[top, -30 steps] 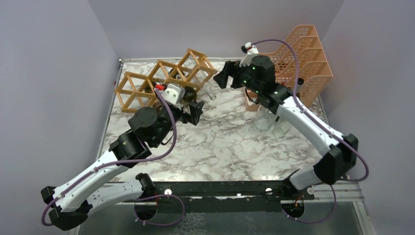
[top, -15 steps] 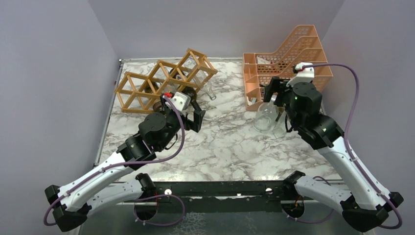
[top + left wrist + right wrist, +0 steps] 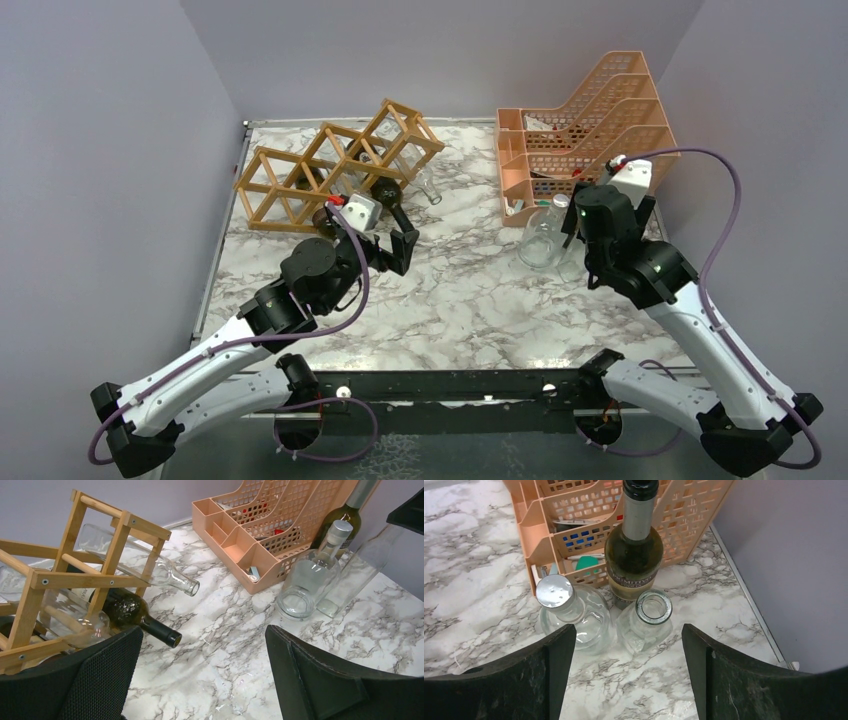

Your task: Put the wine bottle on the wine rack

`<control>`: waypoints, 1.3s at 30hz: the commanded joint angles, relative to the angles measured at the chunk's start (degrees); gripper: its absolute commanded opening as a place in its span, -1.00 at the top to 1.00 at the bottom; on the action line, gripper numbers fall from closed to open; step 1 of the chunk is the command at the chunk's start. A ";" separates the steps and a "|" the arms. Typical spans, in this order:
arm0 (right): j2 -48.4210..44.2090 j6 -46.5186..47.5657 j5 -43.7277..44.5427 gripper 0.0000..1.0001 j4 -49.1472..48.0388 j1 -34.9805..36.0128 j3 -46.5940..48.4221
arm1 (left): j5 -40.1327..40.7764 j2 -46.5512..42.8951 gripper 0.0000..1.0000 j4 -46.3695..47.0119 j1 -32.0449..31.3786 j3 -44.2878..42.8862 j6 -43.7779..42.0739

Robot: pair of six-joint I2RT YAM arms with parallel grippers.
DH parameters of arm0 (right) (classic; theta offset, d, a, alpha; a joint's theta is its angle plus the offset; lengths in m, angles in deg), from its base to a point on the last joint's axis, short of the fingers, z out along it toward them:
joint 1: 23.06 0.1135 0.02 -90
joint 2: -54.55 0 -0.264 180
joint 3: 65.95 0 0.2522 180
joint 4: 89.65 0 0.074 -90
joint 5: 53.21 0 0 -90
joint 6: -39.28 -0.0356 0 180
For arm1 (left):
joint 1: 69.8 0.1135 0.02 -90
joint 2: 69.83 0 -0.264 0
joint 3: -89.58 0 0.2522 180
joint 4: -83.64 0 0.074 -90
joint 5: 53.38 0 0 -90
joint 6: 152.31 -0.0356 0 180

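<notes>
2 white arms [image 3: 215,350] [image 3: 712,345], black joints [image 3: 310,265], purple cables [image 3: 362,275], black claws [image 3: 203,630] [image 3: 628,628].

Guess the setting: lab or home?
Probably a lab test cell: plain walls box in a marble-print table, two arms are bolted at its edge, with rack and bottles as props.

Robot lab booth, plain lilac walls [image 3: 100,150] around marble-patterned table [image 3: 470,300], two arms [image 3: 215,345] bolted at its edge
</notes>
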State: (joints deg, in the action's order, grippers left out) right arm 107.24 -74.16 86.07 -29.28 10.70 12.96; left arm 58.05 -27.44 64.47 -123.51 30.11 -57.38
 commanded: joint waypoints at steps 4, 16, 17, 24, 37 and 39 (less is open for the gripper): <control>1.68 -2.05 5.56 -0.49 -0.17 -1.50 -0.64 | -1.57 -0.73 -0.98 1.36 -0.08 0.88 1.73; 1.98 2.27 -3.93 -0.31 -7.87 -9.97 -6.62 | -2.05 -0.53 -0.98 1.21 -0.08 1.33 2.50; 2.17 2.23 -4.90 -0.29 -8.24 -10.28 -6.97 | -2.09 -0.44 -0.98 1.21 -0.08 1.31 2.46; 4.06 3.35 -7.80 -0.11 -12.05 -12.43 -7.35 | -2.22 0.05 -0.98 1.16 -0.07 1.15 2.64; 1.96 1.00 -8.80 0.38 -12.27 -15.65 -8.62 | -1.92 -0.40 -0.98 0.87 -0.08 1.62 3.23; 1.12 1.23 -9.60 0.56 -10.45 -15.66 -7.63 | -1.69 0.19 -0.98 1.01 -0.08 1.76 3.71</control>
State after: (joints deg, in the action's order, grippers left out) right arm 110.61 -72.41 77.70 -40.89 -4.71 4.08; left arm 57.02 -27.35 64.40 -123.51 30.65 -55.00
